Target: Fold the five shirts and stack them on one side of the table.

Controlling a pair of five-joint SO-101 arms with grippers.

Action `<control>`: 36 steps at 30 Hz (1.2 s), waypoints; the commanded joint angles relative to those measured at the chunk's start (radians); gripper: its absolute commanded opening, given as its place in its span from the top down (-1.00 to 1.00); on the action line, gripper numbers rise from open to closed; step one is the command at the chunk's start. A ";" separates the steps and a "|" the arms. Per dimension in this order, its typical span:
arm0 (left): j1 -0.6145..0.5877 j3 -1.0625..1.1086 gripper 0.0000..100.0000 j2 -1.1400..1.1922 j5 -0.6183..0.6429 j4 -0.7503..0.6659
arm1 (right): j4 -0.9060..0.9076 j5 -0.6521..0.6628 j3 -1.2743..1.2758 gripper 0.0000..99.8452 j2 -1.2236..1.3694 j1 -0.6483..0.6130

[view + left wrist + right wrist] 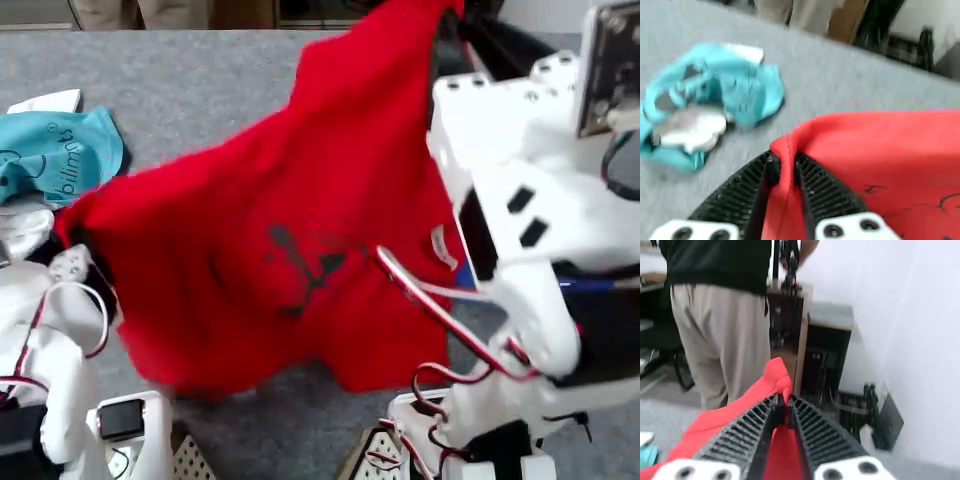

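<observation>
Now left gripper (784, 164) and right gripper (784, 402) jaws clamped on red shirt (270, 250), held above tabletop (200, 80); teal shirt (55, 150) beside it.

The high view looks steeply down on the grey table (220, 80) from above the arms' bases. Each wrist camera sits close behind its own jaws: the left angled down at the tabletop beyond them, the right facing level into the room. All three share the red shirt (270, 250) pinched between the jaws.
</observation>
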 commanded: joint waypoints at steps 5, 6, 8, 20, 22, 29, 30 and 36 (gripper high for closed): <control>-0.098 0.133 0.96 0.001 0.071 -0.275 | -0.155 -0.002 0.038 0.99 0.073 -0.010; -0.098 0.161 0.96 0.001 0.069 -0.295 | -0.157 -0.002 0.038 0.99 0.088 -0.010; -0.098 0.215 0.96 0.001 0.066 -0.324 | -0.157 -0.002 0.033 0.99 0.114 -0.010; -0.097 -0.097 0.96 0.001 0.064 -0.002 | -0.149 0.006 -0.005 0.99 0.016 -0.022; -0.097 -0.218 0.96 0.001 0.046 0.080 | -0.149 0.006 -0.018 0.99 -0.035 -0.047; -0.101 -0.361 0.96 0.001 0.031 0.183 | -0.087 0.006 -0.024 0.99 -0.171 -0.093; -0.101 -0.371 0.96 0.001 0.031 0.203 | -0.078 0.006 -0.024 0.99 -0.189 -0.093; -0.103 -0.440 0.96 -0.010 -0.012 0.316 | -0.046 0.020 -0.021 0.99 -0.282 -0.090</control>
